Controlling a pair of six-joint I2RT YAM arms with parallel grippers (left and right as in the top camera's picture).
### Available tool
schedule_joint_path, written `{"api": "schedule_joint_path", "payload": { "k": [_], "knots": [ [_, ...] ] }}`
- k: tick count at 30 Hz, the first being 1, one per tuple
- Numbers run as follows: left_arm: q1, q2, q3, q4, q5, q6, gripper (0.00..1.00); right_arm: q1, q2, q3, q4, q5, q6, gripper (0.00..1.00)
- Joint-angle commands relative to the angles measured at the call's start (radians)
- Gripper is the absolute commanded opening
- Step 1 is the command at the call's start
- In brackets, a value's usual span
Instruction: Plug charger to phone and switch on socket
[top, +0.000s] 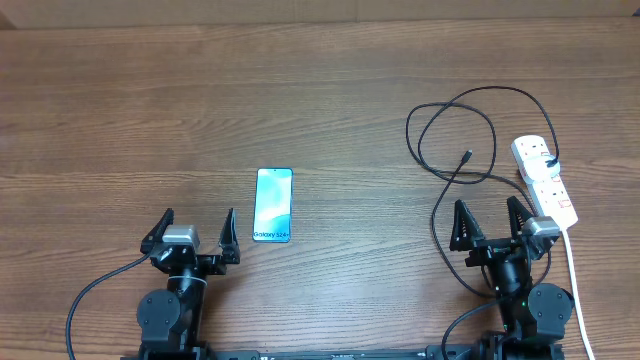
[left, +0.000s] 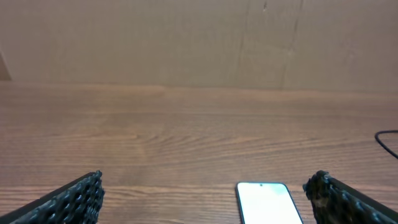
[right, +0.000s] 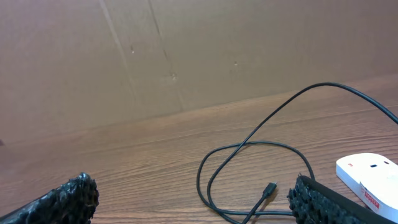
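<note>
Looping thin black charger (top: 467, 157)

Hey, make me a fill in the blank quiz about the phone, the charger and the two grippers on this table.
1. The phone lies screen ____ on the table.
2. The left gripper and the right gripper are both ____ and hold nothing.
3. The charger lies on the ____ gripper's side of the phone.
Missing words: up; open; right.
</note>
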Motion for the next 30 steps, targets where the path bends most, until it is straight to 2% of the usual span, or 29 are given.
{"api": "schedule_joint_path", "payload": {
  "k": [1,3,5,8,11,20,24,30],
  "knots": [
    [0.008,-0.011,-0.004,0.032,-0.034,0.024,1.00,-0.004,-0.010,-0.010,0.006,0.007,-0.005,1.00],
    [0.007,-0.011,-0.004,0.058,0.034,-0.013,1.00,-0.004,-0.010,-0.010,0.006,0.007,-0.005,1.00],
    [0.008,-0.011,-0.003,0.074,0.163,-0.014,1.00,-0.004,-0.010,-0.010,0.006,0.007,-0.005,1.00],
    [0.007,-0.011,0.006,0.056,0.230,-0.023,1.00,-0.004,-0.010,-0.010,0.006,0.007,-0.005,1.00],
    [0.008,-0.011,0.059,-0.003,0.229,-0.069,0.99,-0.004,-0.010,-0.010,0.006,0.007,-0.005,1.00],
    [0.008,0.070,0.314,-0.196,0.156,-0.068,1.00,-0.004,-0.010,-0.010,0.006,0.007,-0.005,1.00],
    [0.008,0.195,0.441,-0.229,0.156,-0.068,1.00,-0.004,-0.010,-0.010,0.006,0.007,-0.005,1.00],
    [0.006,0.489,0.732,-0.336,0.158,-0.068,1.00,-0.004,-0.010,-0.010,0.006,0.007,-0.005,1.00]
  ]
}}
